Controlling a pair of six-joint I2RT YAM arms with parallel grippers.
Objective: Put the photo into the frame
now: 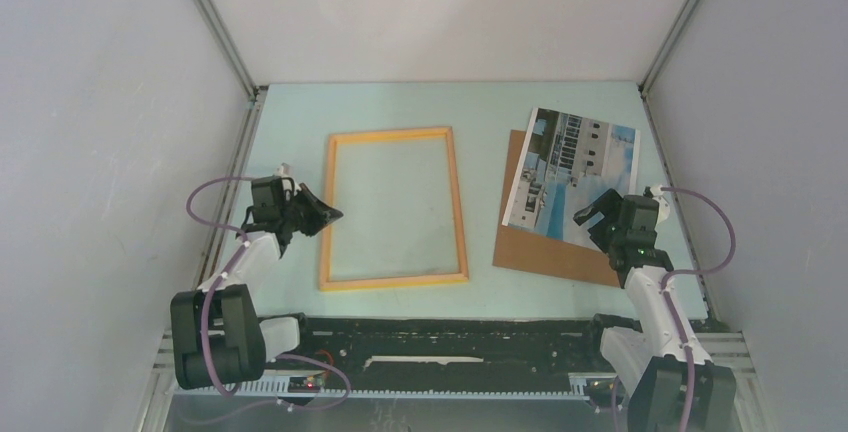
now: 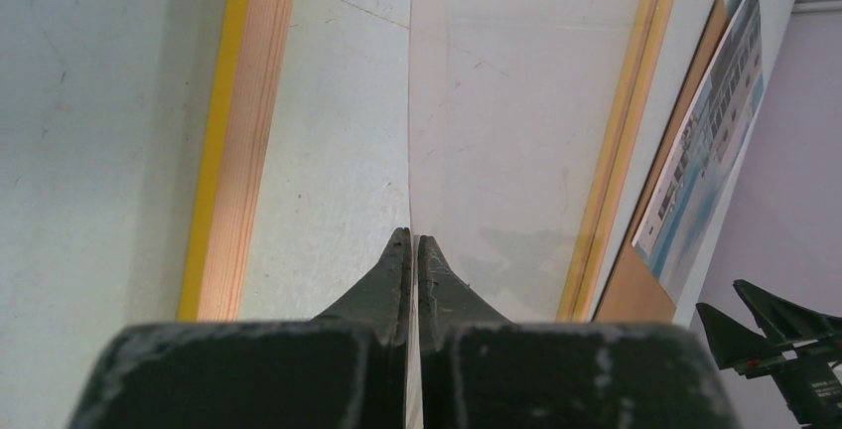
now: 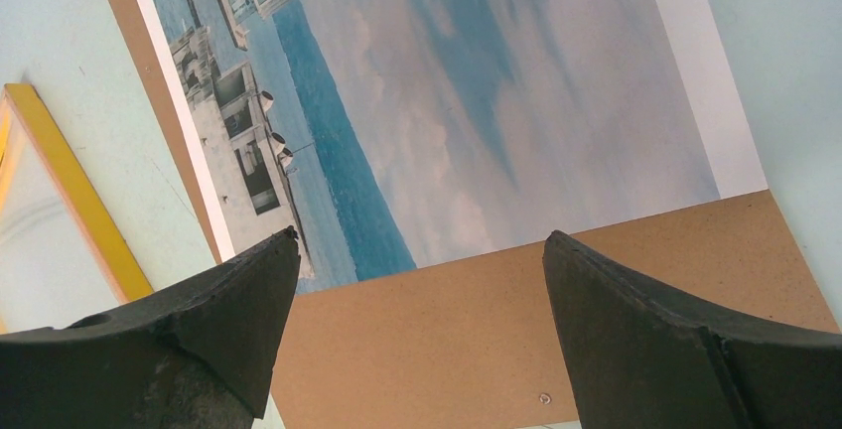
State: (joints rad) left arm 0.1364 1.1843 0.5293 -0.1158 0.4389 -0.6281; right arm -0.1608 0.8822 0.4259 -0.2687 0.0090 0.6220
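Observation:
The orange-yellow frame (image 1: 458, 202) lies flat at the table's middle; its rails also show in the left wrist view (image 2: 248, 131). A thin clear pane (image 2: 496, 131) lies over its opening. My left gripper (image 1: 330, 214) is at the frame's left rail, rolled on its side, and shut (image 2: 412, 240) on the pane's edge. The photo (image 1: 570, 167), picture side up, lies tilted on the brown backing board (image 1: 545, 252), right of the frame. My right gripper (image 1: 597, 214) is open and empty (image 3: 422, 238) just above the board (image 3: 447, 350), at the photo's (image 3: 477, 101) near edge.
White enclosure walls (image 1: 120, 152) with aluminium corner posts close in the left, right and back of the teal table (image 1: 290, 117). A black strip (image 1: 450, 342) runs along the near edge between the arm bases. The right gripper shows at the left wrist view's corner (image 2: 784, 340).

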